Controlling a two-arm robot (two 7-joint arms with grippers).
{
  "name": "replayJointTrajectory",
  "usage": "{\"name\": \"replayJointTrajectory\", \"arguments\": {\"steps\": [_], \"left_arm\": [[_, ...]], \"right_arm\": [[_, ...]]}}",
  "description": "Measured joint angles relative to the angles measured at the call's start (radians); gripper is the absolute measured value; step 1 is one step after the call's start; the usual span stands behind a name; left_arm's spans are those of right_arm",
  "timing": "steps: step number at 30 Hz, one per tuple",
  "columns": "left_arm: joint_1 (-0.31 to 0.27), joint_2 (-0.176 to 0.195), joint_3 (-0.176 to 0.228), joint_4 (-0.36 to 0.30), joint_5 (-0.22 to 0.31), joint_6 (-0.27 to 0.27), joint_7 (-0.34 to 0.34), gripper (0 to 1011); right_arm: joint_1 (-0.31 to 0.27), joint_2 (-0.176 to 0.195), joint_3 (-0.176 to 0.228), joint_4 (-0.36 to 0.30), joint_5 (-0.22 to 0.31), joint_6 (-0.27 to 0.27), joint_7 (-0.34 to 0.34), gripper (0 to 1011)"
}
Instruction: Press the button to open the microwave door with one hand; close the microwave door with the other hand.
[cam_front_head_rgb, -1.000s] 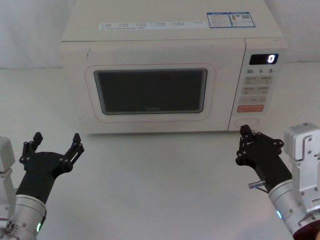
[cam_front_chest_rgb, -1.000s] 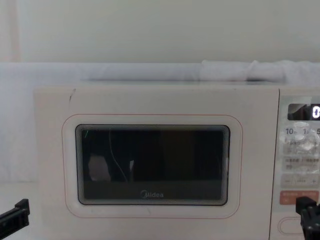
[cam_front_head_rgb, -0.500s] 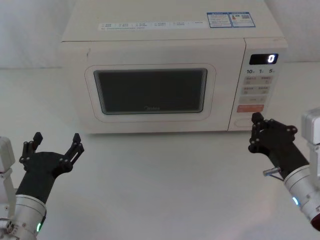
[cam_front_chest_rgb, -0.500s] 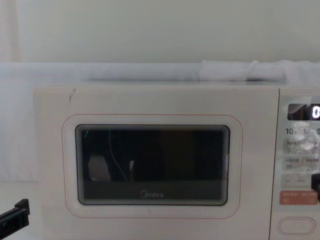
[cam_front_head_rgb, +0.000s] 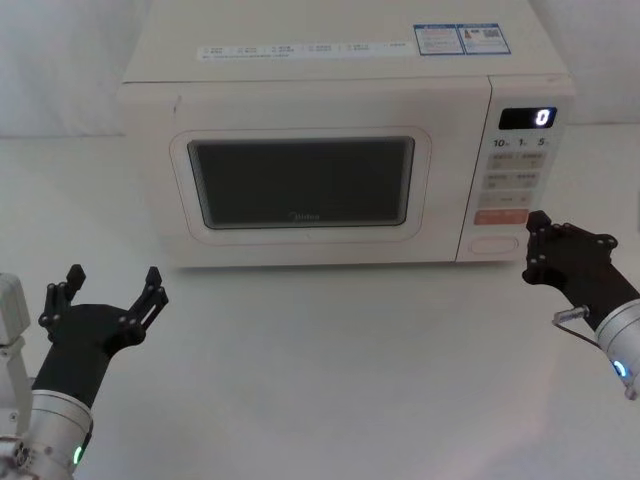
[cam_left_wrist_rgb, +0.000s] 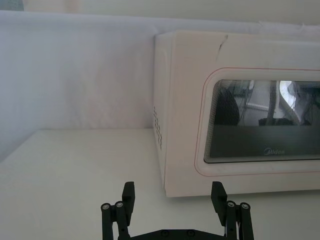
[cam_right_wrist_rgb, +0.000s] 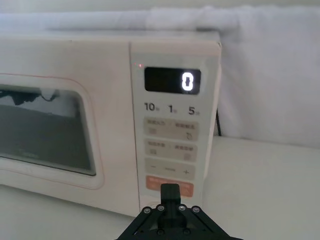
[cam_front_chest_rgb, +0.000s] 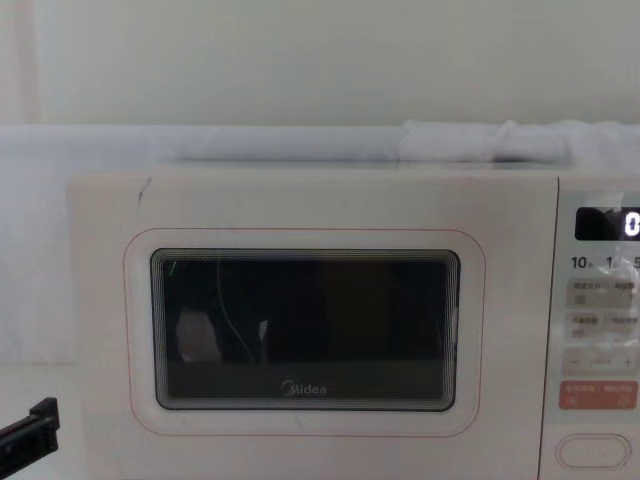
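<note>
Progress: none yet | microwave door (cam_front_head_rgb: 300, 185) was shut, button (cam_front_head_rgb: 490, 243) unpressed | right gripper (cam_front_head_rgb: 538, 252) near button's right, fingers together | left gripper (cam_front_head_rgb: 108, 290) parked near-left, fingers apart | press, close both remained

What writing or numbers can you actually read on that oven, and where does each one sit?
"Midea": on the door, at the bottom of its window.
"0": lit on the black display of the microwave.
"10", "1", "5": a row under the display, above the keypad.
"–" and "+": on one keypad key.
Keypad key labels, the orange key and the top stickers: too small to read.
</note>
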Motion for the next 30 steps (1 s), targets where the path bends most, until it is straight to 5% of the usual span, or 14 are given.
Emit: {"name": "replayJointTrajectory", "arguments": {"steps": [17, 30], "left_arm": [[0.000, 0.000, 0.000, 0.000, 0.000, 0.000, 0.000, 1001], [0.000, 0.000, 0.000, 0.000, 0.000, 0.000, 0.000, 1001]], "right_arm": [[0.081, 0.004, -0.016, 0.094, 0.035, 0.119, 0.006, 0], [0.099, 0.006, -0.028, 0.147, 0.044, 0.138, 0.006, 0]]}}
